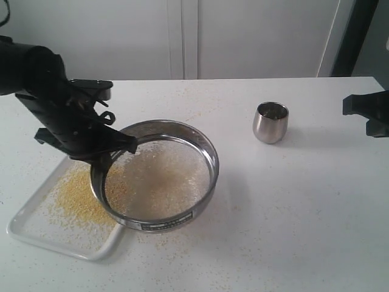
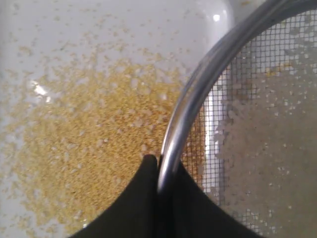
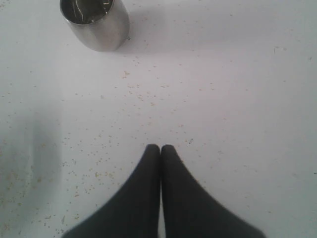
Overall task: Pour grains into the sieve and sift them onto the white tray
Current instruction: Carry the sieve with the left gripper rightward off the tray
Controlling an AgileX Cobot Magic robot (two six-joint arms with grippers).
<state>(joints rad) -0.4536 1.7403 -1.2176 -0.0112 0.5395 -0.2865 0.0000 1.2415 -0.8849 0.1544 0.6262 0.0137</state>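
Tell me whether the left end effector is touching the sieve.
Touching. In the left wrist view the left end effector pinches the rim of the sieve, a black finger against each side.

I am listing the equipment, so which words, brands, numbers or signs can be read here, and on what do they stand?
On the side of the sieve, a black-and-white label: print too small and blurred to read.
On the steel cup and the white tray: no writing visible.

Left arm: finished in matte black, bracketed and angular. Right gripper: fingers moulded smooth, black, tapered to rounded tips.
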